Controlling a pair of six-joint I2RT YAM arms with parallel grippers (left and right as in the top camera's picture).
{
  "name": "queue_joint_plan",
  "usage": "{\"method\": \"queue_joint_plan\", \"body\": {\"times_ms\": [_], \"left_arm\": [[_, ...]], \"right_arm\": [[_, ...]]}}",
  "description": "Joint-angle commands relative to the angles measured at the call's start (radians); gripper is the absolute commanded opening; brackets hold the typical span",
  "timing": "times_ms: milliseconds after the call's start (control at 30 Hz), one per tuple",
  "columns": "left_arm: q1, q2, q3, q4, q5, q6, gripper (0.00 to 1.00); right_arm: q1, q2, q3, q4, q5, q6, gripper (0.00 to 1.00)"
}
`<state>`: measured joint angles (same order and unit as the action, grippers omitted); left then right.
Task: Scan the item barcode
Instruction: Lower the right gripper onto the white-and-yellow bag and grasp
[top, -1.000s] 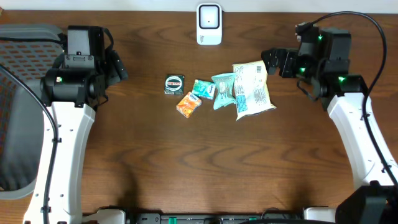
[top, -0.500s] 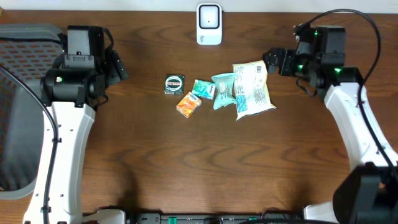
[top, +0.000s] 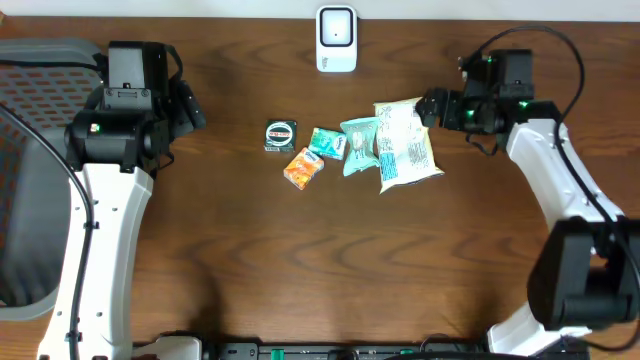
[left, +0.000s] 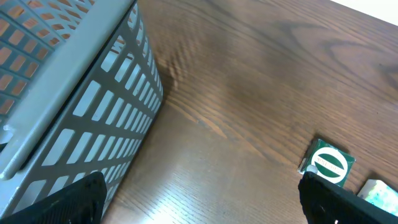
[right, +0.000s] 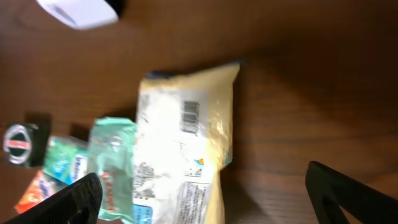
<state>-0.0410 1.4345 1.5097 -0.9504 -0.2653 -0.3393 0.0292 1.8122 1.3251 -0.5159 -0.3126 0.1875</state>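
Touching the cream bag's (top: 405, 145) side lies a teal packet (top: 358, 143).

A dark wooden table (top: 300, 270) is seen from above. A white barcode scanner (top: 336, 40) is placed at the far edge, near the middle. Nearer the centre, five items are gathered in a loose row: a square green-and-white item (top: 281, 135), an orange packet (top: 303, 168), a small teal packet (top: 328, 143), a mint-green pouch (top: 359, 145) and a large cream bag (top: 405, 145). The pouch is overlapped with the bag. The right hand (top: 432, 105) is held just beside the bag's upper right corner. The left hand (top: 190, 108) is held well apart from the items, to their left. A grey mesh basket (top: 30, 60) is seen at the left edge.
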Motion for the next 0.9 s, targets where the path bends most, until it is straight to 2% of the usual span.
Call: {"method": "queue_joint_plan", "body": {"times_ms": [0,300,367,533,567,600,667,733,767,867], "left_arm": [[0.003,0.004,0.003,-0.004,-0.013,0.013,0.98],[0.003,0.004,0.003,-0.004,-0.013,0.013,0.98],[0.003,0.004,0.003,-0.004,-0.013,0.013,0.98],[0.003,0.004,0.003,-0.004,-0.013,0.013,0.98],[0.003,0.004,0.003,-0.004,-0.013,0.013,0.98],[0.003,0.004,0.003,-0.004,-0.013,0.013,0.98],[0.003,0.004,0.003,-0.004,-0.013,0.013,0.98],[0.003,0.004,0.003,-0.004,-0.013,0.013,0.98],[0.003,0.004,0.003,-0.004,-0.013,0.013,0.98],[0.003,0.004,0.003,-0.004,-0.013,0.013,0.98]], "right_arm": [[-0.002,0.056,0.014,-0.005,-0.101,-0.059,0.99],[-0.002,0.164,0.014,-0.030,-0.124,-0.077,0.99],[-0.001,0.192,0.014,-0.030,-0.126,-0.077,0.96],[-0.002,0.259,0.014,-0.025,-0.215,-0.077,0.71],[-0.002,0.270,0.014,-0.026,-0.234,-0.077,0.62],[-0.001,0.278,0.014,-0.027,-0.254,-0.077,0.45],[-0.002,0.283,0.014,-0.027,-0.280,-0.077,0.23],[-0.002,0.279,0.015,-0.025,-0.291,-0.077,0.07],[-0.003,0.275,0.016,-0.024,-0.298,-0.077,0.01],[-0.009,0.257,0.019,-0.014,-0.356,-0.077,0.01]]}}
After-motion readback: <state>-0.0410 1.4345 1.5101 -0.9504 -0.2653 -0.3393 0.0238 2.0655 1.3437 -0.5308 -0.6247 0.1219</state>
